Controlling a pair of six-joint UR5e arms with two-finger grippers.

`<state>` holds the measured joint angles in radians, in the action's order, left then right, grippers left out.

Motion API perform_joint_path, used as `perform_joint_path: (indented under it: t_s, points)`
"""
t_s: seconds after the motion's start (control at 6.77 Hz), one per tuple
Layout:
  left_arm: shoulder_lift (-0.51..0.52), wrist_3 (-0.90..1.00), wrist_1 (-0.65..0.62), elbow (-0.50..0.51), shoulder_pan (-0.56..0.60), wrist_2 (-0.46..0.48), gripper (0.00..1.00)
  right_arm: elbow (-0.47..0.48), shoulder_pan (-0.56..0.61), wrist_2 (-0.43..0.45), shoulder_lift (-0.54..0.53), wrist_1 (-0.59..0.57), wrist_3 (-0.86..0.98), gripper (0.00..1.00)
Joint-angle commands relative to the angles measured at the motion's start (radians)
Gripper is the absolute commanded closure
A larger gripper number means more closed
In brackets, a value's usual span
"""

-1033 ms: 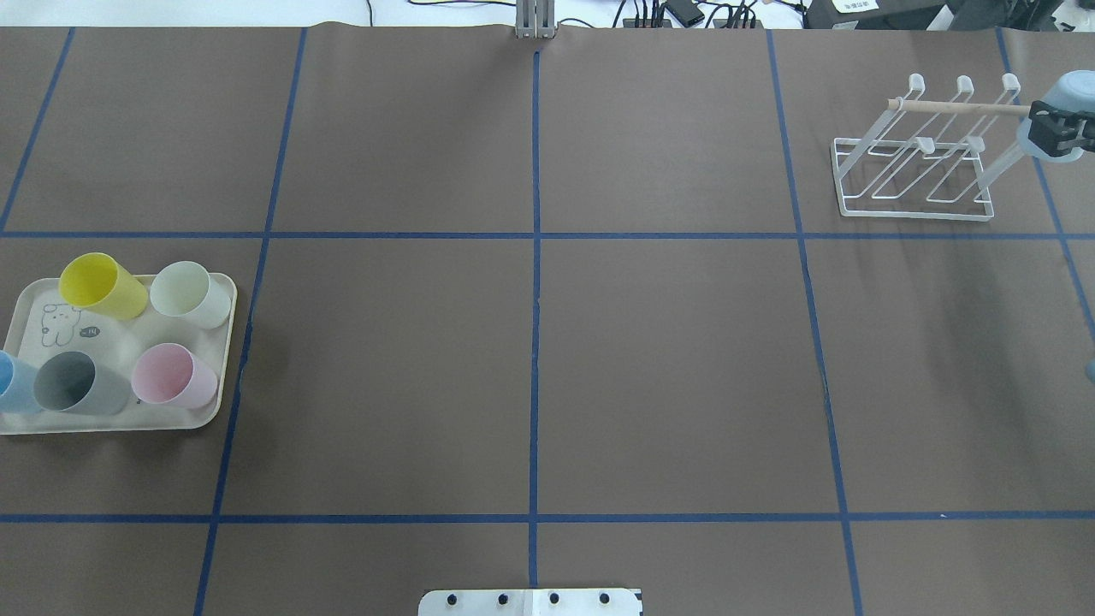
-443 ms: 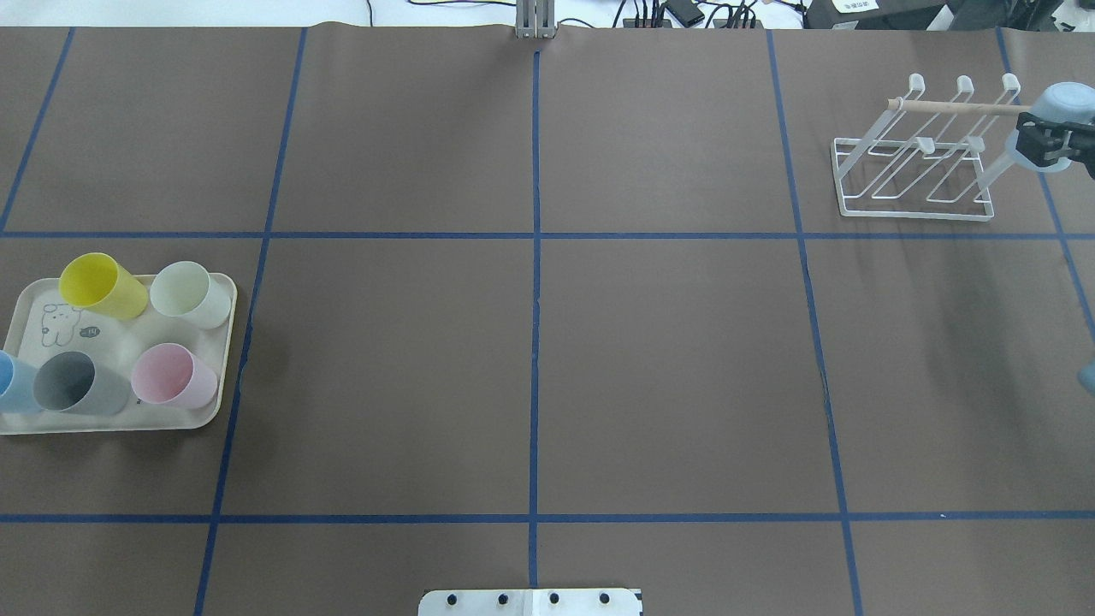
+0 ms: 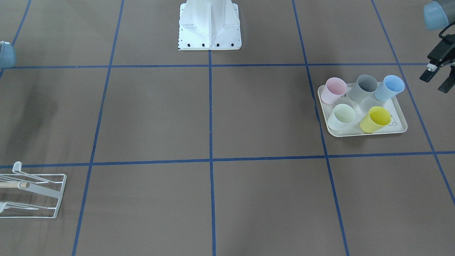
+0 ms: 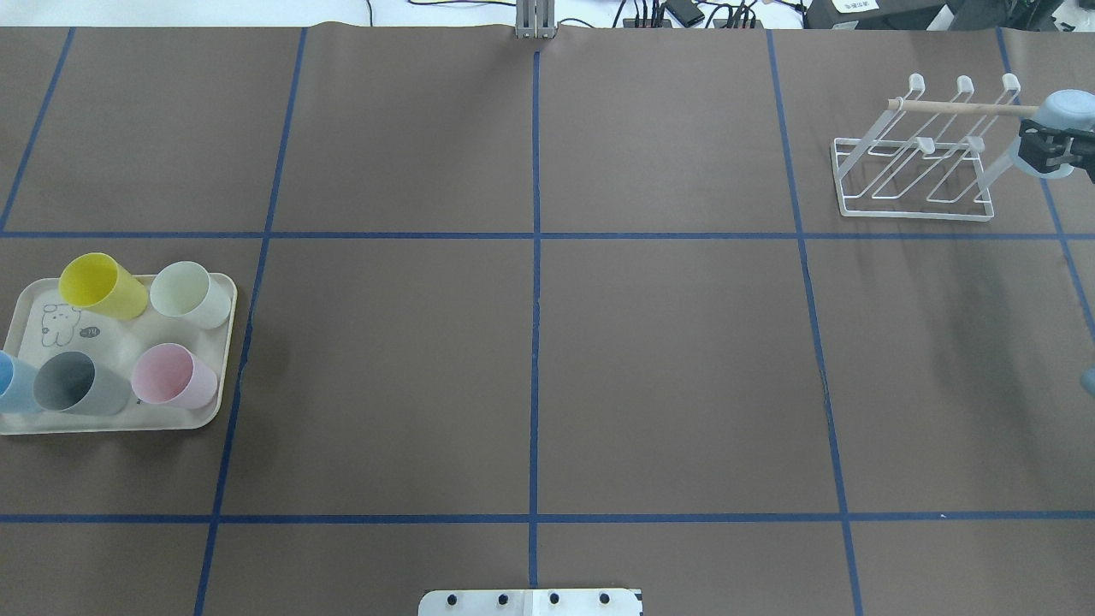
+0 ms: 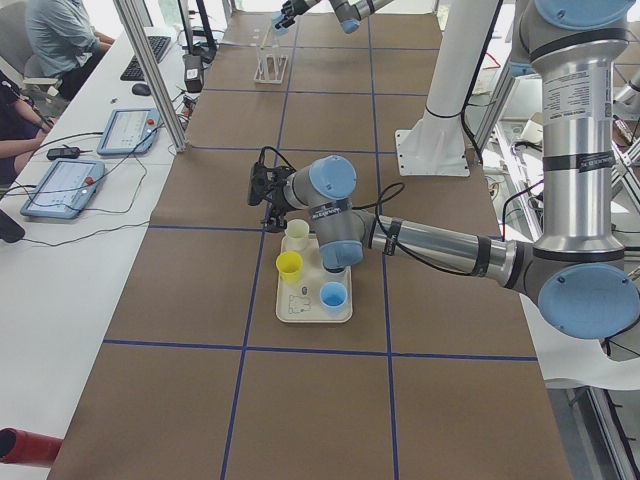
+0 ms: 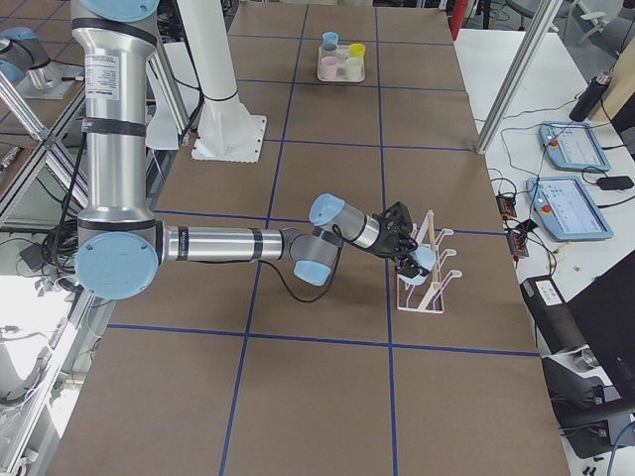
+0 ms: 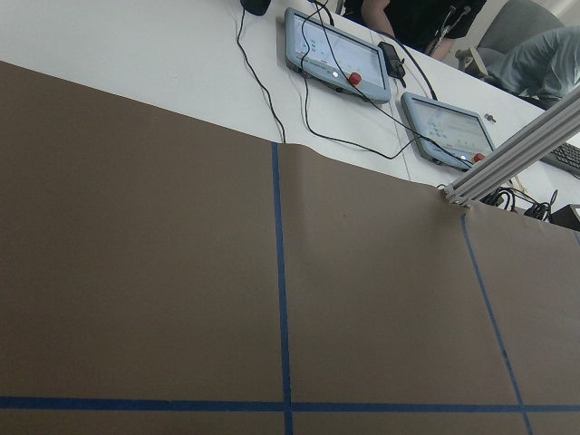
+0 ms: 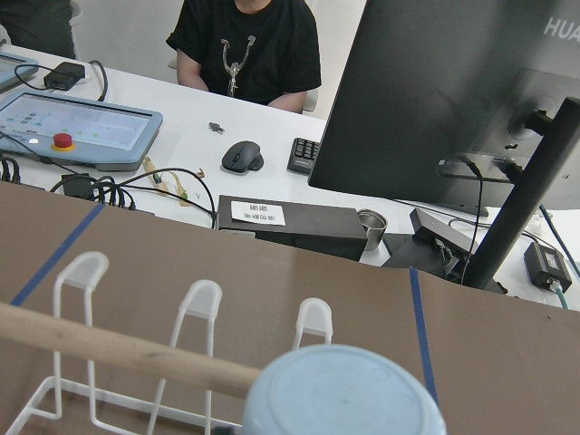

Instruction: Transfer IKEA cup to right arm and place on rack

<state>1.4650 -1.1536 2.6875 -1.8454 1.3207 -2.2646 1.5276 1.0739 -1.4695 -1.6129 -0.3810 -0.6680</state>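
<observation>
My right gripper [image 4: 1037,145] is shut on a light-blue cup [image 4: 1063,108], held upside down at the right end of the white wire rack [image 4: 915,214]. One slanted prong runs up into the cup's mouth. The rack's wooden dowel [image 4: 958,106] ends next to the cup. The right wrist view shows the cup's base [image 8: 344,394] just below the dowel [image 8: 118,349]. The right side view shows the gripper [image 6: 405,248] and cup [image 6: 425,260] at the rack [image 6: 429,288]. My left gripper [image 3: 435,80] is open and empty, hanging beside the tray; it also shows in the left side view [image 5: 260,186].
A cream rabbit-print tray [image 4: 111,338] at the table's left holds yellow [image 4: 101,285], pale green [image 4: 190,293], pink [image 4: 174,376], grey [image 4: 79,385] and blue [image 4: 13,385] cups. The robot base [image 3: 209,25] stands mid-table. Operators and teach pendants sit past the far edge.
My right gripper has brought the light-blue cup slightly lower at the rack's right end. The tray and the other cups have not moved.
</observation>
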Motion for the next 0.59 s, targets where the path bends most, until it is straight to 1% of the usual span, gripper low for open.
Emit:
perform_joint_path:
  t_s: [0.0, 0.15, 0.3, 0.44]
  points:
    - [0.000, 0.000, 0.000, 0.000, 0.000, -0.001, 0.01, -0.018, 0.000, 0.000, -0.001, 0.008, -0.002, 1.00]
    - [0.000, 0.000, 0.000, 0.000, 0.000, -0.001, 0.00, -0.018, 0.000, 0.000, -0.001, 0.008, -0.005, 1.00]
    - [0.000, 0.000, 0.000, 0.000, 0.000, -0.001, 0.01, -0.015, 0.000, -0.002, 0.005, 0.008, -0.005, 0.55]
    - [0.000, 0.000, 0.000, 0.000, 0.000, -0.001, 0.01, -0.018, 0.000, -0.002, 0.007, 0.010, -0.005, 0.01]
